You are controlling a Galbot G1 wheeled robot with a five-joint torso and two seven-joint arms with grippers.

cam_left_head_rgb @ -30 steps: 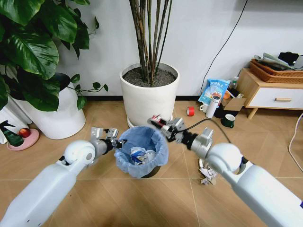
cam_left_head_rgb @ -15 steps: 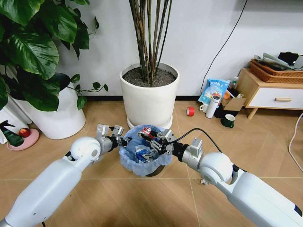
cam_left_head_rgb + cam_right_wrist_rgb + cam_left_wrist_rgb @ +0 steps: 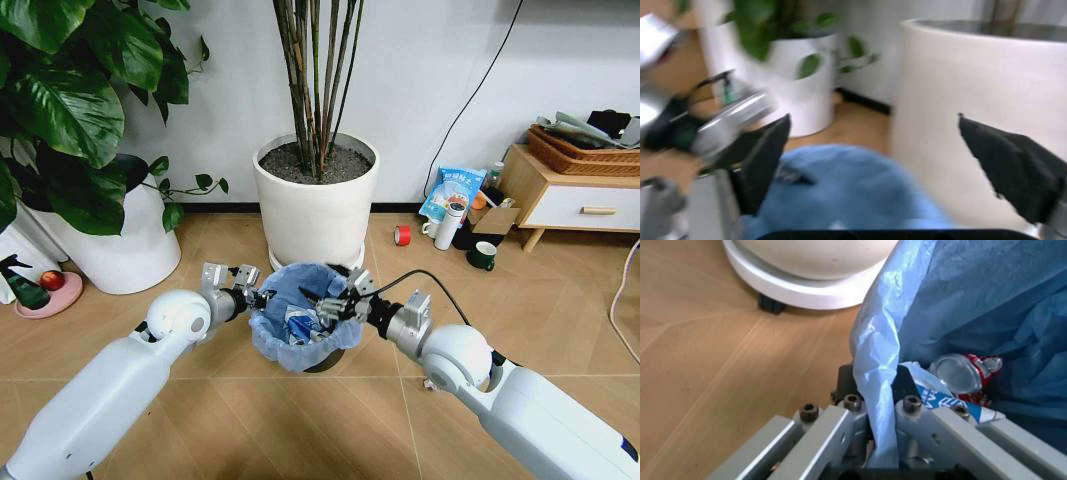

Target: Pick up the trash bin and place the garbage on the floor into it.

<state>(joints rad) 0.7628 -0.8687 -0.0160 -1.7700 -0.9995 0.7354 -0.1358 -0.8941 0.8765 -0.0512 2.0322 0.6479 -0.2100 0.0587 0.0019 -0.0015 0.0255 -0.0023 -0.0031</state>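
Observation:
The trash bin [image 3: 303,340], lined with a ruffled light-blue bag [image 3: 887,335], is held low over the floor in front of the big white pot. My left gripper [image 3: 254,294] is shut on its rim, one finger inside the bag and one outside [image 3: 875,385]. Over the bin's mouth my right gripper [image 3: 328,297] stands open, its black fingers [image 3: 763,160] wide apart with nothing between them. Garbage lies inside the bin: a crushed red and silver can [image 3: 965,372] and blue-and-white scraps [image 3: 298,325]. My right arm hides the floor to the bin's right.
A white pot [image 3: 315,200] with tall stems stands just behind the bin, and a second white pot [image 3: 125,245] with a leafy plant at the left. A red roll [image 3: 402,235], white flask [image 3: 447,225], dark mug [image 3: 483,256] and wooden cabinet [image 3: 570,195] sit at the right.
My right gripper came in from the bin's right rim to over its mouth, carrying a red can. It has now opened and the can is gone from its fingers. The left gripper keeps its hold.

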